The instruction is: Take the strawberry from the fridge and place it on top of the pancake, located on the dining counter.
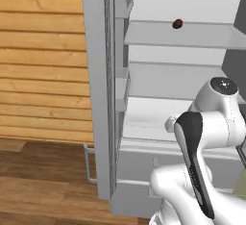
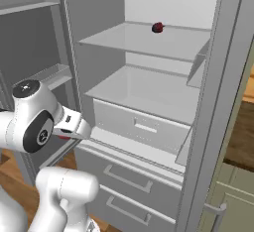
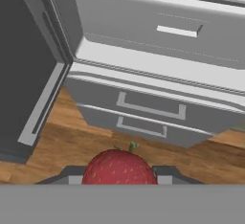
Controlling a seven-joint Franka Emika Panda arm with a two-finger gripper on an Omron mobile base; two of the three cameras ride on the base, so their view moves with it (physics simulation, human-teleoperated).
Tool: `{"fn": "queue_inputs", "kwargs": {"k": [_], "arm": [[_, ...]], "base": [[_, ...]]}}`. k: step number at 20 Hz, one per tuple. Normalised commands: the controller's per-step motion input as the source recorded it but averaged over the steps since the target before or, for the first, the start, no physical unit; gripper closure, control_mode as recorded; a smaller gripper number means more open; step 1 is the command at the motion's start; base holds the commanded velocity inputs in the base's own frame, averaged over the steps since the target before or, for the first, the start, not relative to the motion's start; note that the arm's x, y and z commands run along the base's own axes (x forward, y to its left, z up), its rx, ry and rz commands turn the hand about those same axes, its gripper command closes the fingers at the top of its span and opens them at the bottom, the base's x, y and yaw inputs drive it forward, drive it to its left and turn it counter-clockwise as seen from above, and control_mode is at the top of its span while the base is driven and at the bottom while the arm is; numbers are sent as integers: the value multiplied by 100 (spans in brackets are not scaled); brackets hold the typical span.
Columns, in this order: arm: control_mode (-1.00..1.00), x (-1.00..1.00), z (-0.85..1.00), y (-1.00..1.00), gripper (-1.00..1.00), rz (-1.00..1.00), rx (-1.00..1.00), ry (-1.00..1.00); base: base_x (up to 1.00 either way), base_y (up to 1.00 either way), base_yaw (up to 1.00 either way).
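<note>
My gripper (image 3: 118, 176) is shut on the strawberry (image 3: 119, 168), a bright red fruit with a green stalk that sits between the two dark fingertips. In the right base view the gripper (image 2: 67, 133) hangs low in front of the open fridge (image 2: 144, 122), with a speck of red strawberry (image 2: 62, 136) under the hand. The fridge's (image 3: 158, 55) inner drawer and two lower drawers lie ahead of the hand. A strip of the dining counter (image 2: 244, 127), dark brown on a pale green base, shows past the right fridge door. The pancake is out of view.
A small dark maroon lump (image 1: 178, 24) (image 2: 158, 27) lies on the upper fridge shelf. The open left fridge door (image 1: 98, 99) stands edge-on beside a wooden plank wall (image 1: 43, 60). Wooden floor (image 3: 72, 146) lies below the drawers.
</note>
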Motion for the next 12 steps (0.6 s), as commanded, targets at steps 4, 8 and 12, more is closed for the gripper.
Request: {"fn": "queue_inputs", "kwargs": {"k": [4, 8, 12], "arm": [[100, 0, 0, 0, 100, 0, 0, 0], [100, 0, 0, 0, 100, 0, 0, 0], [100, 0, 0, 0, 100, 0, 0, 0]], "base": [[-42, -7, 79], [-9, -20, 78], [-31, -5, 76]]}}
